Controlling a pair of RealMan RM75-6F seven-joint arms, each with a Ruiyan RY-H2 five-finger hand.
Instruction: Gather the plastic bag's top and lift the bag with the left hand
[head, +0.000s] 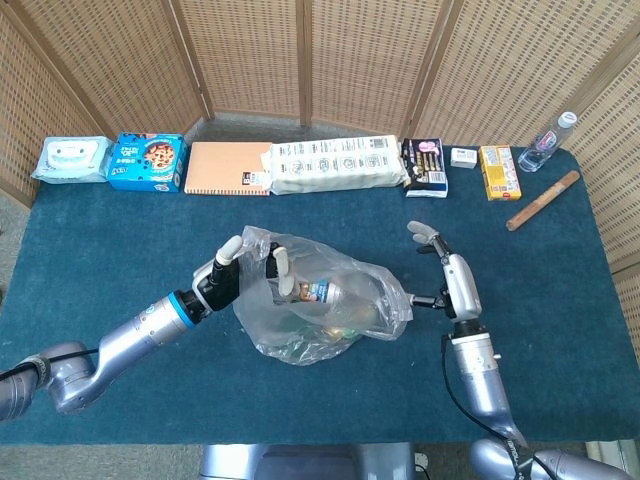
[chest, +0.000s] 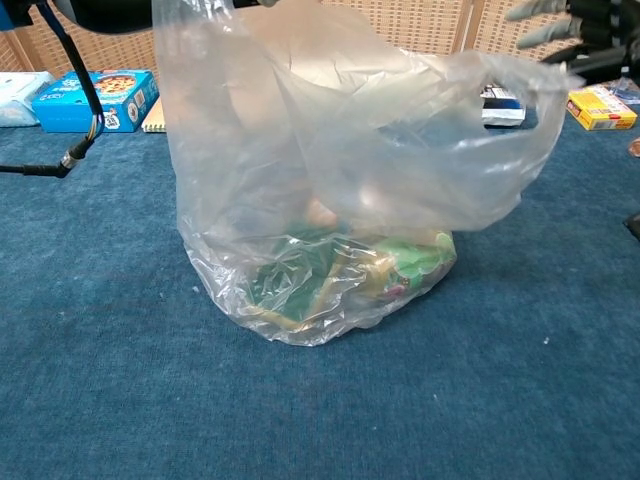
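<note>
A clear plastic bag (head: 325, 310) stands on the blue table (head: 120, 260), with a labelled bottle (head: 318, 293) and green packets (chest: 400, 262) inside. My left hand (head: 232, 272) grips the bag's left rim, one finger (head: 280, 262) inside the mouth; the chest view cuts it off at the top. My right hand (head: 447, 278) is at the bag's right side and holds the right rim out taut. In the chest view the bag (chest: 330, 170) fills the middle and only the right hand's fingers (chest: 545, 12) show at the top right.
Along the table's back edge lie a wipes pack (head: 70, 160), a blue cookie box (head: 147, 161), an orange notebook (head: 227, 167), a long white pack (head: 338, 164), a dark box (head: 424, 167), a yellow box (head: 497, 171), a water bottle (head: 547, 143) and a brown stick (head: 542, 200).
</note>
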